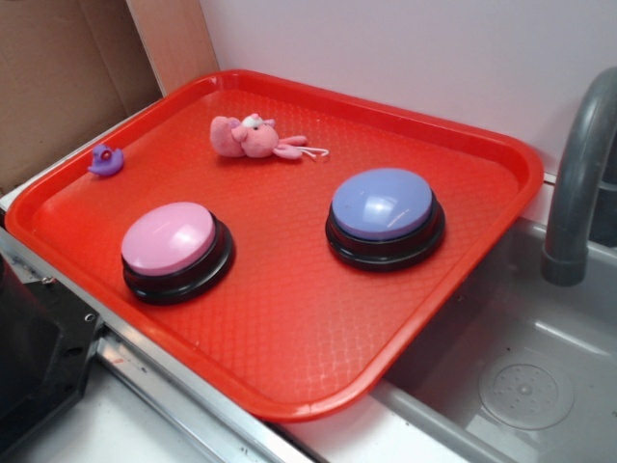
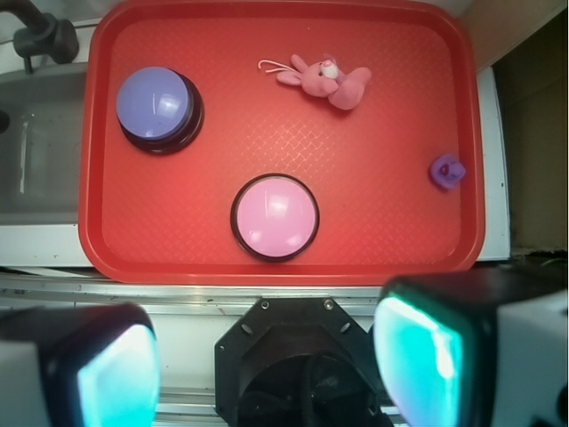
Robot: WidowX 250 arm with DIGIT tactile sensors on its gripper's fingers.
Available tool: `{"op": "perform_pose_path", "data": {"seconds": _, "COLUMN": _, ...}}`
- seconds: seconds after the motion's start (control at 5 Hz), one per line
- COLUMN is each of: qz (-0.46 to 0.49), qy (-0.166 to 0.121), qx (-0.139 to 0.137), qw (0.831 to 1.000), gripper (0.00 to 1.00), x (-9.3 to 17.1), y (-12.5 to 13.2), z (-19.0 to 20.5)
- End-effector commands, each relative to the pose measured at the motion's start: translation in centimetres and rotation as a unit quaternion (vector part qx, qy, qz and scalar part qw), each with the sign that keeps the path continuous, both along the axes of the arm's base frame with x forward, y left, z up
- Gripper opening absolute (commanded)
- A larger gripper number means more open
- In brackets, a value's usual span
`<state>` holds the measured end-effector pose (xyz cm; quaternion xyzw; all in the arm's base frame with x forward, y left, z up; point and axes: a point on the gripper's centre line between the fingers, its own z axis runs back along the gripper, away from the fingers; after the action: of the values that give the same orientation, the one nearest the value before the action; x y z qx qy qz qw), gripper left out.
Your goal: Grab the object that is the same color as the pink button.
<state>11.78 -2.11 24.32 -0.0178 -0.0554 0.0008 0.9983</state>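
A small pink plush animal (image 1: 249,136) with thin string limbs lies on the far part of the red tray (image 1: 289,318); in the wrist view the plush (image 2: 327,81) is at the upper right. The pink dome button (image 1: 170,247) on a black base sits at the tray's front left, and shows in the wrist view (image 2: 276,217) near the tray's near edge. My gripper (image 2: 267,374) is open and empty, high above the robot base, well short of the tray. The gripper does not show in the exterior view.
A blue-lavender dome button (image 1: 384,214) sits right of the pink one. A tiny purple duck (image 1: 105,160) rests by the tray's left rim. A grey sink (image 1: 521,376) with a faucet (image 1: 578,183) lies to the right. Cardboard and a wall stand behind.
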Motion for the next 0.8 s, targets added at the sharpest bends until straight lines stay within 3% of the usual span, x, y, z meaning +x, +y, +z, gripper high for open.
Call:
{"op": "perform_pose_path", "data": {"seconds": 0.0, "qz": 0.000, "qy": 0.000, "qx": 0.000, "qw": 1.000, "gripper": 1.00, "x": 0.0, "y": 0.0, "z": 0.0}}
{"op": "perform_pose_path", "data": {"seconds": 0.4, "qz": -0.140, "qy": -0.016, "qx": -0.022, "qw": 0.990, "gripper": 1.00, "x": 7.4, "y": 2.5, "z": -3.2}}
{"op": "perform_pose_path", "data": {"seconds": 0.6, "qz": -0.195, "qy": -0.016, "qx": -0.006, "qw": 0.981, "gripper": 1.00, "x": 10.4, "y": 3.9, "z": -5.2}}
